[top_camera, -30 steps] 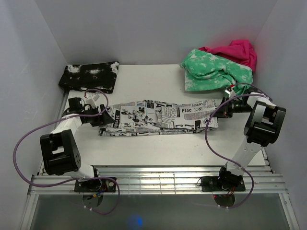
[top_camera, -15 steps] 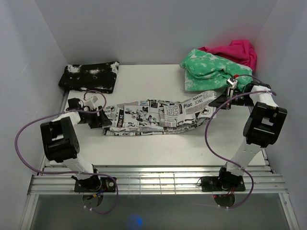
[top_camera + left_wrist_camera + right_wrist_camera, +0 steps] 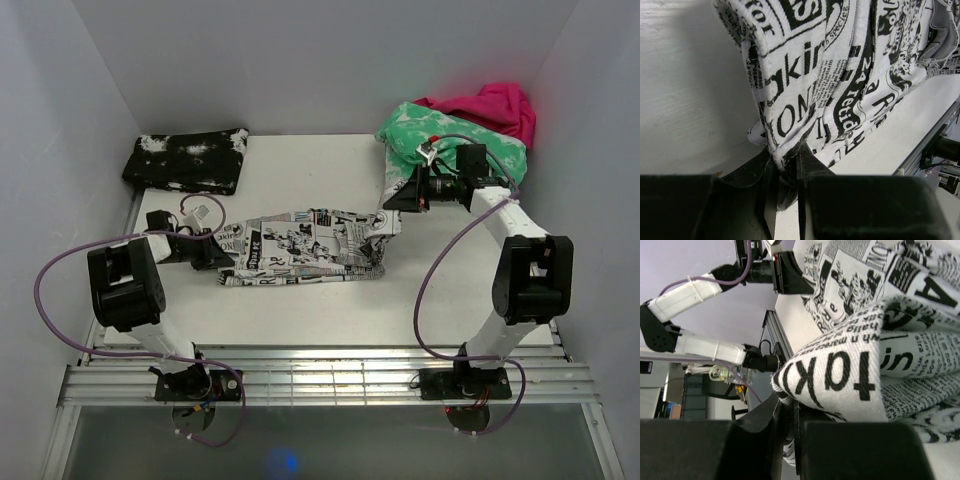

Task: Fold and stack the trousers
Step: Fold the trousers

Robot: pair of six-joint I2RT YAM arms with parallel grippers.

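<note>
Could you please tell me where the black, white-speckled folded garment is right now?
In the top view, the black speckled garment lies at the far left corner of the table, beyond the left gripper and apart from the trousers.

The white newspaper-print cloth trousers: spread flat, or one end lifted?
One end lifted: the right gripper is shut on it, holding it above the rest of the white newspaper-print cloth trousers.
</note>
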